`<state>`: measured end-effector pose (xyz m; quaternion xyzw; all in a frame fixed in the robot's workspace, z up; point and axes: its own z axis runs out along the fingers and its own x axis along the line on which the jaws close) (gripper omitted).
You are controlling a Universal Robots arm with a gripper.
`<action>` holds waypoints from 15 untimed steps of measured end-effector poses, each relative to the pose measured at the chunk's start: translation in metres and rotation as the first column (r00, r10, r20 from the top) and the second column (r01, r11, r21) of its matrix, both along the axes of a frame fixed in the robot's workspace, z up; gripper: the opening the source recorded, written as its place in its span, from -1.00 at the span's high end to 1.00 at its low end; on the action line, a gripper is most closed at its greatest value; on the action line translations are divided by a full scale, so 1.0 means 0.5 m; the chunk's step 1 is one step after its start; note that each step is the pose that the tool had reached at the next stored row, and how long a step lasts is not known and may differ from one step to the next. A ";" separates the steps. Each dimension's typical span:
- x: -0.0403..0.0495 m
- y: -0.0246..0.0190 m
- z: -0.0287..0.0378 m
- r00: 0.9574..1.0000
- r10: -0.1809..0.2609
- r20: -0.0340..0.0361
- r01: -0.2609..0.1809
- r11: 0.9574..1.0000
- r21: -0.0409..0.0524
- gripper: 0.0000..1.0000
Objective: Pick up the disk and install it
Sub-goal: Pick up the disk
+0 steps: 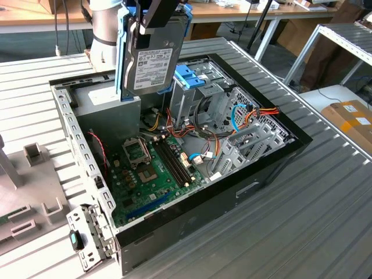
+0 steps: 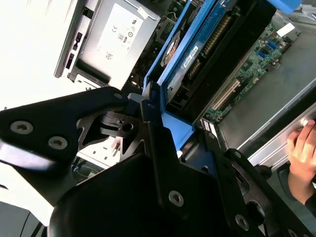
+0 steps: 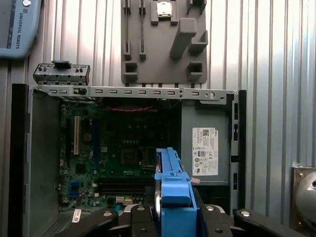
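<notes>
Above the far corner of the open computer case [image 1: 70, 128], towards the exterior view's left, we see the gripper [image 1: 156, 28] holding the disk [image 1: 152, 67] in the air. Its black fingers are clamped on the disk's upper end. The disk hangs upright with its label side facing the camera and the light-blue frame [image 1: 120, 52] running down its long edges. Its lower end sits just over the grey power supply [image 1: 107, 110] in the case, and we cannot tell whether the two touch.

Just to the exterior view's right of the disk stands the metal drive cage [image 1: 200, 102], topped by a blue latch [image 1: 190, 75]; the disk is outside the cage. Nearer to us the green motherboard [image 1: 148, 168] lies flat on the case floor, and red, orange and blue cables [image 1: 261, 110] loop beside the cage.

The case rests on a ribbed metal table [image 1: 302, 221]. A grey plastic fixture [image 1: 32, 192] lies on the table at the exterior view's left, well apart from the disk.

In the first wrist view the frame is pinched between the fingers [image 3: 143, 224], with the motherboard and the labelled power supply beyond it. In the second wrist view a person's hand [image 2: 302, 150] is at the edge of the metal table.
</notes>
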<state>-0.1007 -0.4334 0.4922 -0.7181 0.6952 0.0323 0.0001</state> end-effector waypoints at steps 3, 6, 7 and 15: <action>0.007 -0.0033 -0.001 1.000 0.000 0.000 0.000 1.000 0.000 0.26; 0.014 -0.0060 -0.002 1.000 0.000 0.000 0.000 1.000 0.000 0.26; 0.019 -0.0075 -0.003 1.000 0.000 0.000 0.000 1.000 0.000 0.26; 0.035 -0.0137 -0.006 1.000 0.000 0.000 0.000 1.000 0.000 0.26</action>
